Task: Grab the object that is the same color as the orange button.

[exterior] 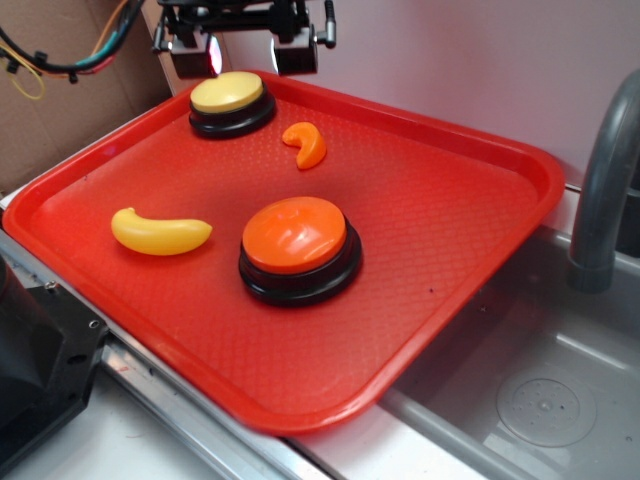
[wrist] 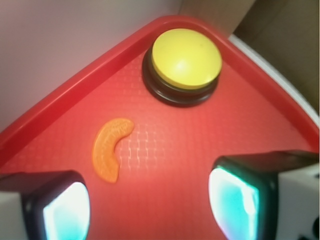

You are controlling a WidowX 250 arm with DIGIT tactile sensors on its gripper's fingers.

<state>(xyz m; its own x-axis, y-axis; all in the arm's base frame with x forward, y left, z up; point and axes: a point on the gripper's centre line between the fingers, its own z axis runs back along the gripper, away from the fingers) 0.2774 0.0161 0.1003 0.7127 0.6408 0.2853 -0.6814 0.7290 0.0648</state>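
Orange crescent [wrist: 111,149] is being framed ahead of the spread-open, empty gripper [wrist: 150,205] at the wrist; orange button [exterior: 298,247] is being shown only outside

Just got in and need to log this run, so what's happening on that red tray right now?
A WidowX arm's end effector hangs open and empty above the far corner of the red plastic tray, near the yellow-topped round button. The small glossy orange crescent piece, which matches the large orange domed button, lies untouched on the tray beside the yellow-topped one. A yellow banana-shaped piece lies nearer the front. Nothing is grasped yet.
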